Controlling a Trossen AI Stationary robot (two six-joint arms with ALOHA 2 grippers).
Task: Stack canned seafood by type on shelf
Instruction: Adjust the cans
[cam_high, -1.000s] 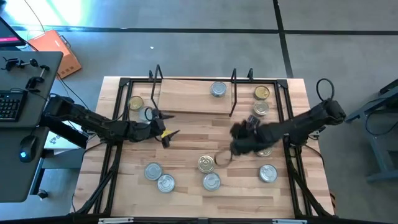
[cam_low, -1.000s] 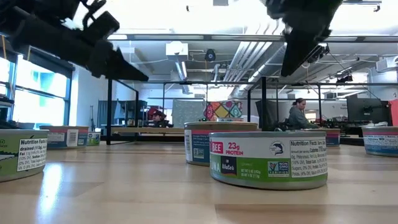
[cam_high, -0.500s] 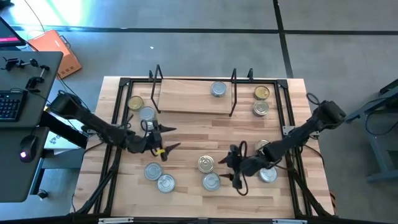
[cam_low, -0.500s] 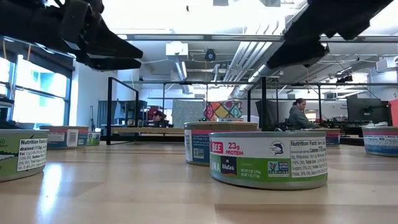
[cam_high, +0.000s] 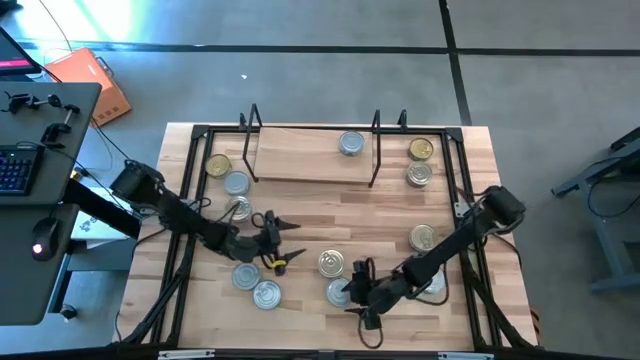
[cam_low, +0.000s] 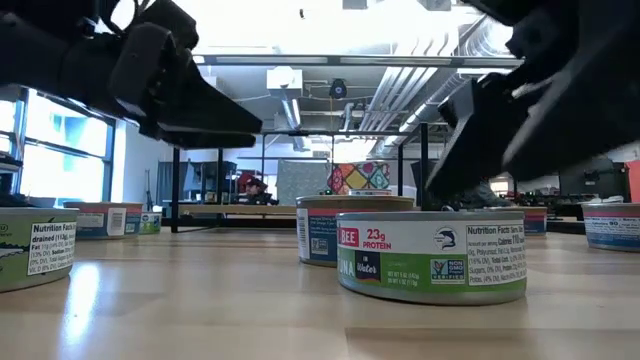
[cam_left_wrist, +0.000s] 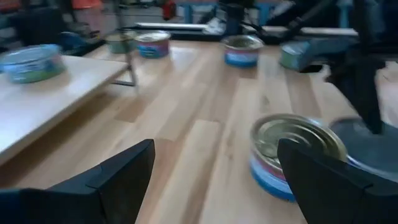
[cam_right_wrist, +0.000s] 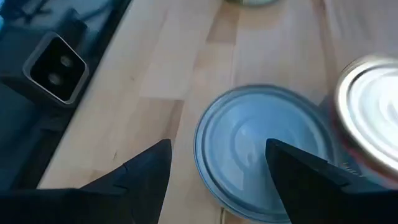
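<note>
On the left, the left gripper (cam_high: 285, 245) hangs low over the table with its fingers spread wide and empty, a gold-topped tin (cam_high: 332, 263) just ahead and to one side of them. Further right, the right gripper (cam_high: 358, 293) has its fingers apart directly above a silver-topped tin (cam_right_wrist: 264, 152), the nearer arm to that tin. The shelf (cam_high: 300, 160) stands well behind both, holding one silver tin (cam_high: 350, 144).

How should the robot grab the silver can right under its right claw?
Probably from straight above, pinching the silver can across its round side wall. It stands upright, flat lid up. The right gripper hangs open over it. The gold-topped can crowds one side, so place fingers clear of it.
</note>
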